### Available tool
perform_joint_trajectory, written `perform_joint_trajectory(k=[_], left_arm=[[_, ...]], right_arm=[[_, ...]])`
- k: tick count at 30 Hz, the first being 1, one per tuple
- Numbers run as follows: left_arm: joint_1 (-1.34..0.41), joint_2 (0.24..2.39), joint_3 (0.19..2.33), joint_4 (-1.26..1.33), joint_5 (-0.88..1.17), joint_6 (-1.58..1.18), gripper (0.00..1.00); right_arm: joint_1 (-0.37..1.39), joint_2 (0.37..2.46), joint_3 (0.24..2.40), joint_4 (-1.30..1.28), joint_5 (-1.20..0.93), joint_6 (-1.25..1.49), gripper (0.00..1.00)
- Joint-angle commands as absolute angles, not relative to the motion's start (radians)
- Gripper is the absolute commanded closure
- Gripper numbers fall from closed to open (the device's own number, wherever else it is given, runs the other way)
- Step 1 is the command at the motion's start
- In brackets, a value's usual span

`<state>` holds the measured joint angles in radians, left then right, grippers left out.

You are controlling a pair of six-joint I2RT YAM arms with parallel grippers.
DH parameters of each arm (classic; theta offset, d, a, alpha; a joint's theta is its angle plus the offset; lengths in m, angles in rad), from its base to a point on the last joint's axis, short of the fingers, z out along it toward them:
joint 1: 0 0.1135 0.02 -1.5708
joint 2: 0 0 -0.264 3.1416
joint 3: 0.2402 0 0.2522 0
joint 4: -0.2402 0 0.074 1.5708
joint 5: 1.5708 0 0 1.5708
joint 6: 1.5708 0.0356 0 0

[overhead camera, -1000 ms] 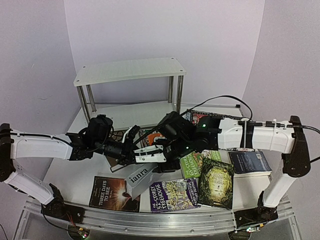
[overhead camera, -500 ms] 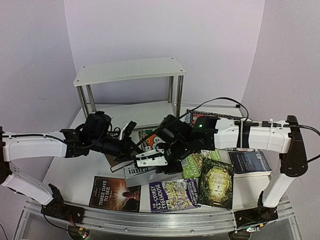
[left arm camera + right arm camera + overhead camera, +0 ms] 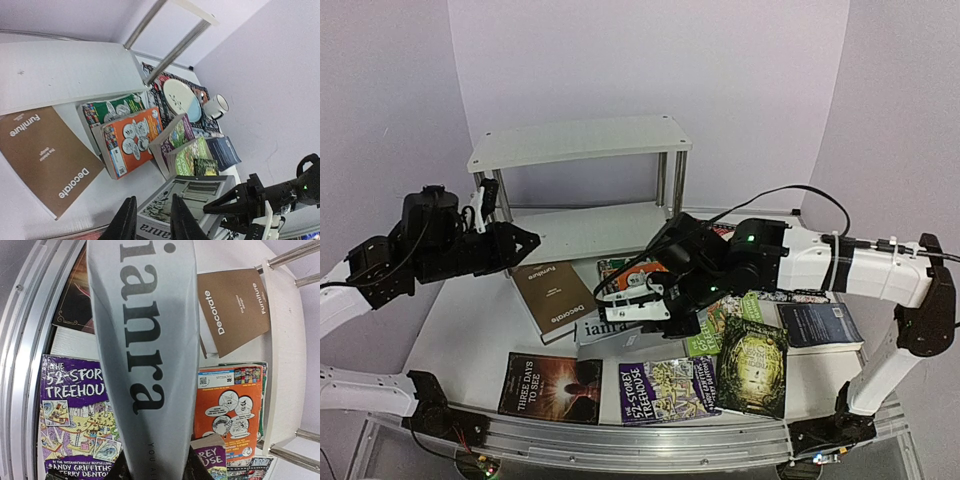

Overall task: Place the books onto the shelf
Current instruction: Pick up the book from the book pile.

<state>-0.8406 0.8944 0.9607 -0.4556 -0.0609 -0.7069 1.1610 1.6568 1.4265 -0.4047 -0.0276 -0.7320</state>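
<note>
Right hand (image 3: 640, 300) is clamped on the grey book (image 3: 145, 340), one finger on each face at one end; the book sits tilted over the middle of the desk (image 3: 460, 340), in front of the shelf (image 3: 578, 142); can't tell whether its low edge touches the desk.

Left hand (image 3: 525, 242) is raised over the left side of the desk, well apart from every book; fingers (image 3: 127, 222) a little apart, nothing between them.

The shelf stands at the far edge of the desk.

Other books lie flat on the desk:
- brown book (image 3: 552, 297) just in front of the shelf's lower tier, left of centre
- orange book (image 3: 132, 142) beside it, lying partly on a green book (image 3: 112, 107)
- along the near edge, left to right: dark book (image 3: 548, 385); purple paperback (image 3: 668, 388); dark green book (image 3: 752, 365)
- navy book (image 3: 818, 325) toward the right edge

Plate (image 3: 182, 99) and mug (image 3: 216, 106) sit near the far right corner, beside the shelf's right legs; the plate is on a patterned mat (image 3: 200, 92).
</note>
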Motion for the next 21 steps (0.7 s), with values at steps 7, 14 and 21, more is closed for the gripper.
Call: perform_joint_trajectory(k=[7, 14, 21], left_arm=[[-0.838, 0.806, 0.943, -0.523, -0.257, -0.712, 0.73], [-0.837, 0.775, 0.921, -0.523, -0.289, -0.731, 0.72], [-0.838, 0.732, 0.88, -0.524, -0.359, -0.812, 0.72]], right_arm=[[1.163, 1.53, 1.432, -0.321, 0.223, -0.748, 0.87], [1.163, 1.492, 1.44, -0.252, 0.382, -0.84, 0.87], [1.162, 1.51, 1.472, -0.081, 0.52, -0.966, 0.89]])
